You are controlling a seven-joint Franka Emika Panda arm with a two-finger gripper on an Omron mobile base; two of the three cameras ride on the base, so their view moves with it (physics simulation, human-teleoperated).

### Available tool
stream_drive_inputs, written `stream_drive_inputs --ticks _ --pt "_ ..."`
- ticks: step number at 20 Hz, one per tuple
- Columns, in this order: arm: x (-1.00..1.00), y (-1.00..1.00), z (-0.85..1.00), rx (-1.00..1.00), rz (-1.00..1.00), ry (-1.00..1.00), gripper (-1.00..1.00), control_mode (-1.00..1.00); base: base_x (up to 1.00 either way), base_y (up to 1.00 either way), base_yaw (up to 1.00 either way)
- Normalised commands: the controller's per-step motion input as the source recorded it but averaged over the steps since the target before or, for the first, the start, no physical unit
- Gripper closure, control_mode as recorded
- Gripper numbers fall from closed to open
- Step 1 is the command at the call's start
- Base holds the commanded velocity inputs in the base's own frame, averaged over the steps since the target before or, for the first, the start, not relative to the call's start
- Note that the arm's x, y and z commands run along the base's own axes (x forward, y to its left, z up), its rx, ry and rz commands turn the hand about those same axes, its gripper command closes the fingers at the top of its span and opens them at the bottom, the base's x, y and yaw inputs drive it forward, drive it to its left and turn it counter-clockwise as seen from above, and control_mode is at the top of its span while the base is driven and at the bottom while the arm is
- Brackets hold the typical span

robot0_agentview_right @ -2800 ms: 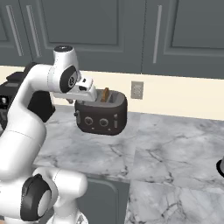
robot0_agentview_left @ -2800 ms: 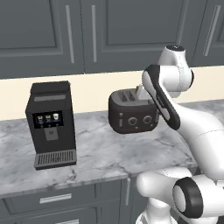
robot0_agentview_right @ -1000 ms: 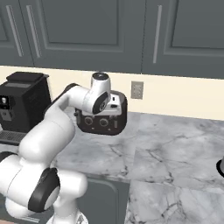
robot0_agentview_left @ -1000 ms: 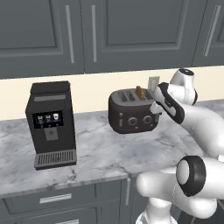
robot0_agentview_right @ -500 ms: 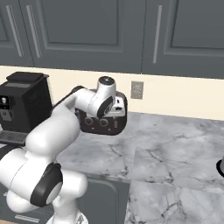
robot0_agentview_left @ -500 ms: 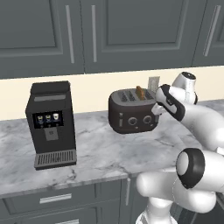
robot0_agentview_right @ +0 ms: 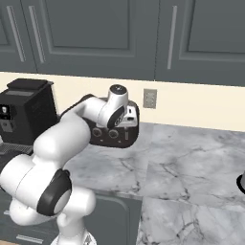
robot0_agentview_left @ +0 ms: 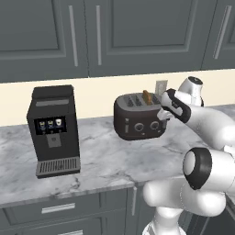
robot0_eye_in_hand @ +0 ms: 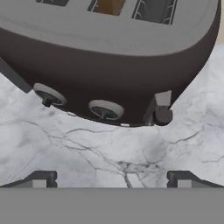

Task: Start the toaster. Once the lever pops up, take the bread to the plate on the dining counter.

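Pincer (robot0_eye_in_hand: 111, 178) agape beside toaster (robot0_eye_in_hand: 109, 61)

Toaster (robot0_agentview_right: 115, 136) mostly masked by the arm in the right base view; bread (robot0_eye_in_hand: 108, 5) above the pincer (robot0_eye_in_hand: 113, 178) clipped by the frame's top.

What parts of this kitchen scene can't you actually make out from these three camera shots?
- Toaster in the right base view: mostly hidden by the arm.
- Bread in the hand view: cut off by the top edge; the rest sits down in the slot.
- Coffee machine screen icons in the left base view: too small to read.
- Dark object in the right base view: cut off by the right edge.
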Motion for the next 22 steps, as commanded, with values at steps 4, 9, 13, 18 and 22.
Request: stream_drive_inputs --ticks 4,9,13,18,22 --pt "0.20 -0.01 0.00 0.01 0.00 0.00 -1.00 -1.00 0.00 0.00 0.00" --pt "0.18 -0.01 -0.01 0.00 0.01 0.00 -1.00 -1.00 0.00 0.00 0.00" --pt "0.19 -0.06 -0.03 0.02 0.01 0.00 -1.00 -1.00 0.00 0.00 0.00" --pt "0.11 -0.02 -0.10 0.02 0.00 0.00 -1.00 -1.00 0.00 0.00 0.00" --pt "0.04 0.00 -0.12 0.00 0.00 0.00 -1.00 -1.00 0.00 0.00 0.00"
